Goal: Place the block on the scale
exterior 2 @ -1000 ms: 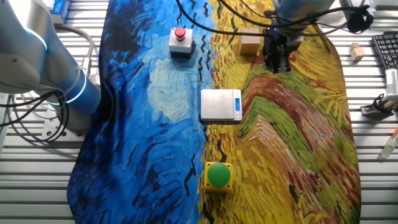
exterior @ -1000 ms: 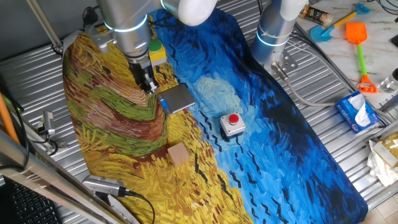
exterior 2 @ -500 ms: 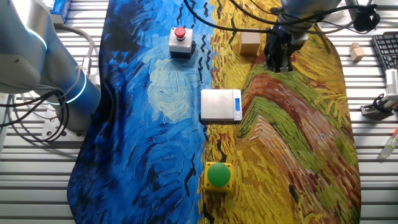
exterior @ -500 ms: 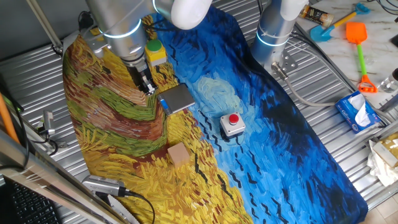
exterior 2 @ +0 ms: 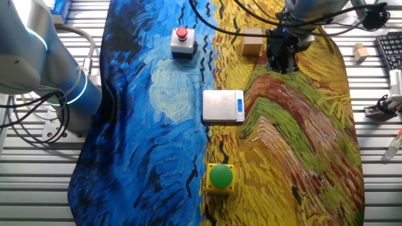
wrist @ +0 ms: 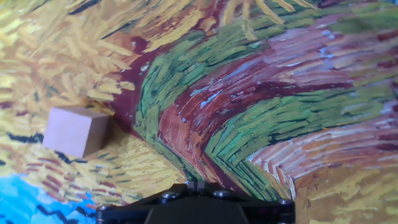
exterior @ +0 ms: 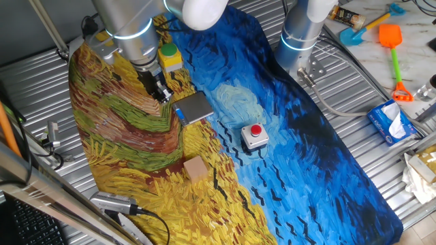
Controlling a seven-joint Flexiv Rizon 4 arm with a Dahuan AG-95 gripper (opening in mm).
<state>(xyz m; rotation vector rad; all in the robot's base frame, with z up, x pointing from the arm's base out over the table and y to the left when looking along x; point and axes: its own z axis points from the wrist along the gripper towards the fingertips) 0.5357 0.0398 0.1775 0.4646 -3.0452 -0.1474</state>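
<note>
The small light-tan wooden cube (exterior: pixel 195 168) lies on the yellow part of the painted cloth (exterior: pixel 122 136), low in the middle of one fixed view, well apart from the black two-finger gripper (exterior: pixel 161 93), which hangs in the upper left of that frame above the green and brown strokes. In the other fixed view the cube (exterior 2: pixel 252 43) sits near the top, just left of the gripper (exterior 2: pixel 282 63); in the hand view it (wrist: pixel 76 131) shows at the left edge, off to the side of the fingers' line. The pincer is closed; nothing is seen between its fingers. The thin flat square grey digital scale with a blue display (exterior: pixel 195 107) lies just right of the gripper in one fixed view, and mid-frame in the other (exterior 2: pixel 223 105). A grey box with a red button (exterior: pixel 254 135) stands right of centre. No writing can be read; a blue tissue box (exterior: pixel 391 123) at the right edge holds white tissue.
</note>
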